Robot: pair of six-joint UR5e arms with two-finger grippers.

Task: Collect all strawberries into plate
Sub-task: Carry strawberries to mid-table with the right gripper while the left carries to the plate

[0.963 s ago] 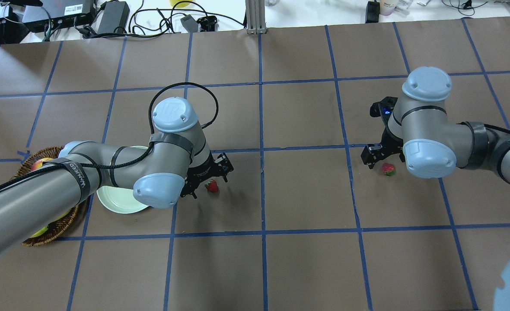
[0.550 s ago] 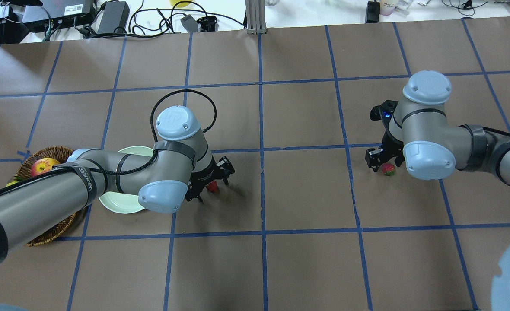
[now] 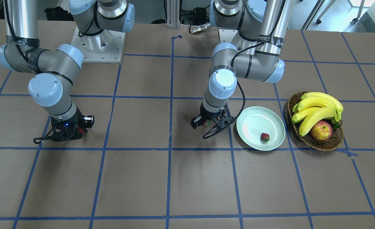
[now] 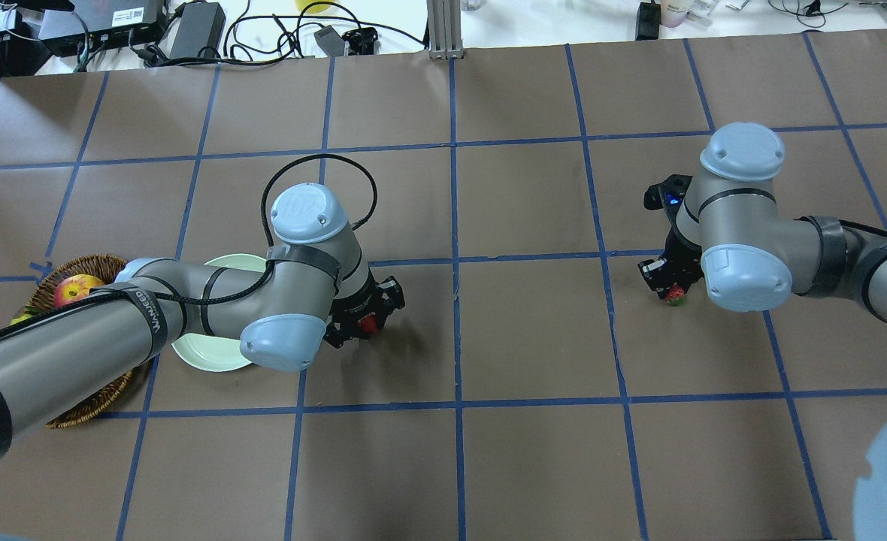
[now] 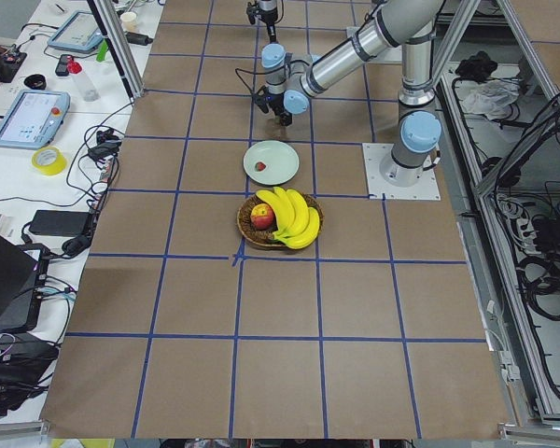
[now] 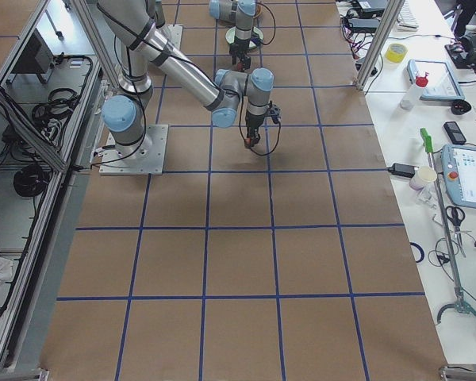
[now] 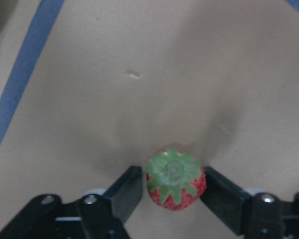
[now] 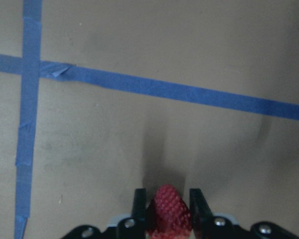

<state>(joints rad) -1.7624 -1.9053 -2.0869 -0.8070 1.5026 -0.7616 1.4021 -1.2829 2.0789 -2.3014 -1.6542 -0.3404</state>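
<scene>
One strawberry (image 3: pixel 265 137) lies in the pale blue-green plate (image 3: pixel 254 112), which also shows in the overhead view (image 4: pixel 207 355). My left gripper (image 4: pixel 364 321) is low at the table just right of the plate, and shut on a second strawberry (image 7: pixel 175 179); both fingers (image 7: pixel 127 191) press its sides. My right gripper (image 4: pixel 673 289) is far to the right, low at the table, and shut on the third strawberry (image 8: pixel 170 209), which also shows in the overhead view (image 4: pixel 676 295).
A brown wicker basket (image 3: pixel 316 144) with bananas (image 3: pixel 317 108) and an apple (image 3: pixel 321 131) stands beside the plate, on the side away from my left gripper. Blue tape lines cross the brown table. Cables and boxes lie beyond the far edge (image 4: pixel 188 30).
Both grippers, open around their strawberries before, have closed on them. The left arm shifted slightly toward the berry; the right gripper settled lower over its berry.
</scene>
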